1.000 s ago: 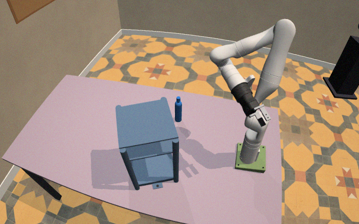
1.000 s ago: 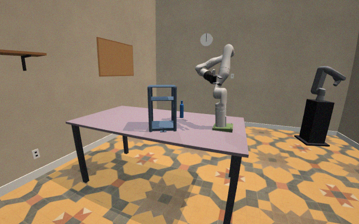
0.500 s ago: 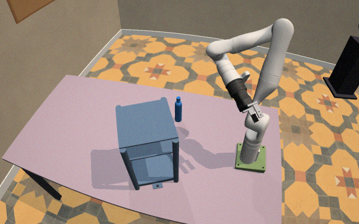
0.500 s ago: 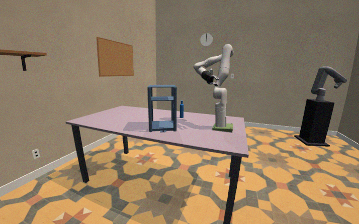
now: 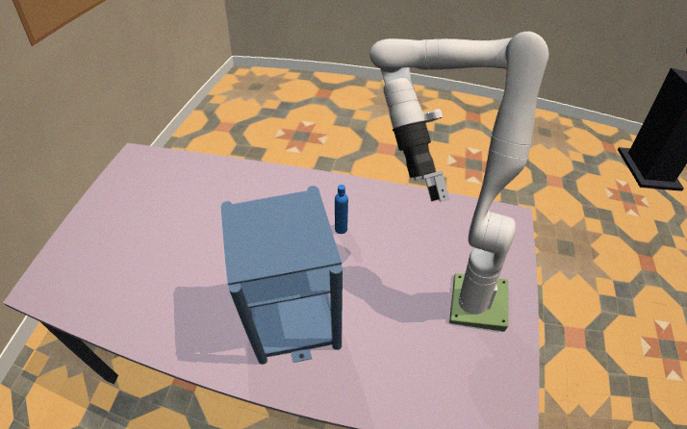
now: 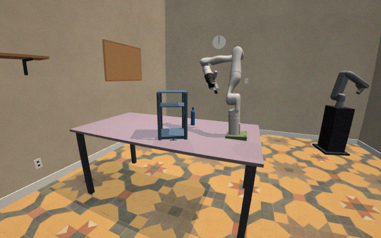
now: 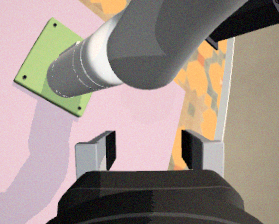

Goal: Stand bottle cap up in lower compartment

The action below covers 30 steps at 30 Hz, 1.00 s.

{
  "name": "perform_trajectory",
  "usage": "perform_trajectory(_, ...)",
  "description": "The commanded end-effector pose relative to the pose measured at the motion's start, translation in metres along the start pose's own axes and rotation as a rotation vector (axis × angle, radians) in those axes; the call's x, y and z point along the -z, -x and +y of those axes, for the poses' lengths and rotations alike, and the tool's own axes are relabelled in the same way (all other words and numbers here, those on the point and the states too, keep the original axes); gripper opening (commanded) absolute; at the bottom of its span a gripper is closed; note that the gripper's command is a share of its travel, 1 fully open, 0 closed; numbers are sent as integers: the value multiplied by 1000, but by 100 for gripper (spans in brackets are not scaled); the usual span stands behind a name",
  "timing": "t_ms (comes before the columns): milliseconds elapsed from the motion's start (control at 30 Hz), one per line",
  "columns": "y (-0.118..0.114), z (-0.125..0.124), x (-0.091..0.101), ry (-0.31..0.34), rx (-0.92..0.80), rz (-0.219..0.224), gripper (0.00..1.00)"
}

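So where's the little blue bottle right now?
The small blue capped bottle stands upright on the pink table, just beside the blue shelving unit's back corner in the top view, below and left of the open pincer.

Upright blue bottle (image 5: 341, 210) beside blue shelving unit (image 5: 280, 250)

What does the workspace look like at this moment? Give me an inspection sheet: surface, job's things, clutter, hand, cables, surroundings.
Surface: pink table, carrying the shelving unit, the bottle and the arm's green base plate.
Job's things: blue bottle stands upright, cap up, on the table beside the shelving unit, apart from it; the lower compartment holds nothing.
Clutter: nothing seen.
Hand: the hand is open and holds nothing; it hangs in the air, well above the table, away from the bottle.
Cables: nothing seen.
Surroundings: patterned tile floor, a second arm on a black pedestal, a cork board, a wall shelf and a wall clock.
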<state>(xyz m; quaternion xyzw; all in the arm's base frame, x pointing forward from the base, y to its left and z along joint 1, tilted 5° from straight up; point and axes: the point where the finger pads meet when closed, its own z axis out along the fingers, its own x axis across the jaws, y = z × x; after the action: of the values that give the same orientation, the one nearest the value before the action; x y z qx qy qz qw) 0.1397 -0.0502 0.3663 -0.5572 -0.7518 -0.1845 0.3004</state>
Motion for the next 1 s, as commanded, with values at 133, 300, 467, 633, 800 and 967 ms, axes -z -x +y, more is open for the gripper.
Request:
perform_trajectory(133,31,34,29,-2,37,-123,100)
perform_trajectory(300,89,74,75,40,32,-343,100)
perform_trajectory(467,138,107,112,71,30,-522,100)
perform_trajectory(633,175,132,140,93,29,-657,100)
perform_trajectory(800,192,143,150,102,25,-712,100)
perform_trajectory(967,208,153,161,111,23,-766,100)
